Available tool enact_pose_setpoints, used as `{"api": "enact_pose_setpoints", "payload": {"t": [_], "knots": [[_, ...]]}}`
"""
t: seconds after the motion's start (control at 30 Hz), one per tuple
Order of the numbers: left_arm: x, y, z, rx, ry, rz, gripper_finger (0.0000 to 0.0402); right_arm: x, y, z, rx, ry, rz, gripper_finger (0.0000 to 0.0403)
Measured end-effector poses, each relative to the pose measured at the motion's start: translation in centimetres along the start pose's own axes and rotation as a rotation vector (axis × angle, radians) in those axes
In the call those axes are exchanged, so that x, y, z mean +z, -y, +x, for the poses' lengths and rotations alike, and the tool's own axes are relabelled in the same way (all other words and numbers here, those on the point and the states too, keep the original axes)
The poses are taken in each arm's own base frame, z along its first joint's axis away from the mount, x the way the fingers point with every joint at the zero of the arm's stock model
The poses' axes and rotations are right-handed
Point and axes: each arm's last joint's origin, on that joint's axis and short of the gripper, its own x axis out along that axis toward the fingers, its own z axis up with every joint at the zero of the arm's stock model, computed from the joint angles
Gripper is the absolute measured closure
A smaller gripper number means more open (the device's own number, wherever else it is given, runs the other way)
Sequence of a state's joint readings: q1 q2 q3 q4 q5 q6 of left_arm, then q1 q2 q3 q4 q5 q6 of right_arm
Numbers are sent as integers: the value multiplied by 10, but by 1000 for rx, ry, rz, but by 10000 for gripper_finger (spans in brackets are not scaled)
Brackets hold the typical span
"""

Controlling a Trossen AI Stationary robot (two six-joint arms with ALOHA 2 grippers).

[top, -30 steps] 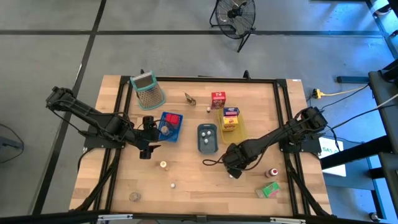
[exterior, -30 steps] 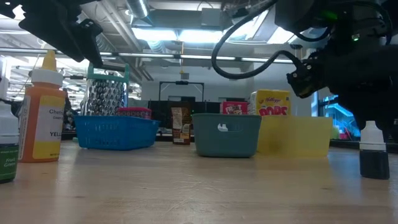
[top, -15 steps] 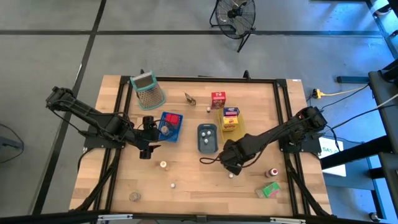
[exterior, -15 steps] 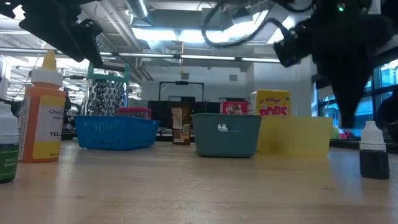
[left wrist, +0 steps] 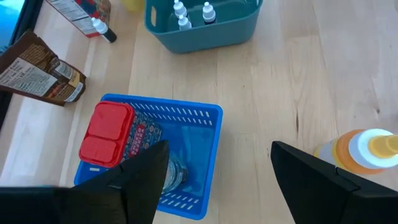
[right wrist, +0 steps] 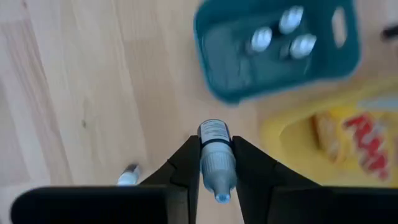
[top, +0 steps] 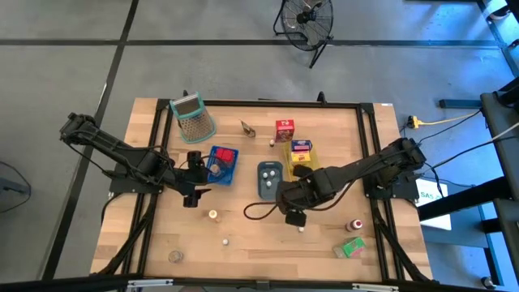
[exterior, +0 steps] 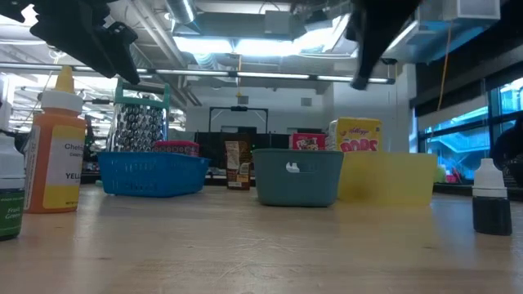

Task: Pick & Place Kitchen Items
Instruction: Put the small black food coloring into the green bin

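Right end effector (right wrist: pixel 217 163) clamped on small dropper bottle (right wrist: pixel 216 159), arm raised beside grey-blue tray (top: pixel 270 180), left end effector (left wrist: pixel 217 180) apart.

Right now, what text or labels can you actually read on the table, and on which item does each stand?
"YEL", under a partly cut "Che...": orange squeeze bottle.
"POPS", top half only: yellow cereal carton behind the yellow tray.
Brown packet: print too small to read.
Red carton, blue tray's box, held dropper bottle: blurred, unreadable.
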State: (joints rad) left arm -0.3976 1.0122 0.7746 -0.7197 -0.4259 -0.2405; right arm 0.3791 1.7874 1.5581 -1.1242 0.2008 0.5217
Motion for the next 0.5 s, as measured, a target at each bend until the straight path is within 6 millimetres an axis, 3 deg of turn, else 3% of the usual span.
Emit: {"api": "enact_pose_setpoints", "payload": {"t": [0.17, 0.5], "knots": [[0, 0, 0, 0, 0, 0, 123, 11, 11, 1, 0, 41, -76, 327], [1, 0, 0, -1, 8, -4, 123, 35, 46, 12, -13, 93, -54, 327]]}}
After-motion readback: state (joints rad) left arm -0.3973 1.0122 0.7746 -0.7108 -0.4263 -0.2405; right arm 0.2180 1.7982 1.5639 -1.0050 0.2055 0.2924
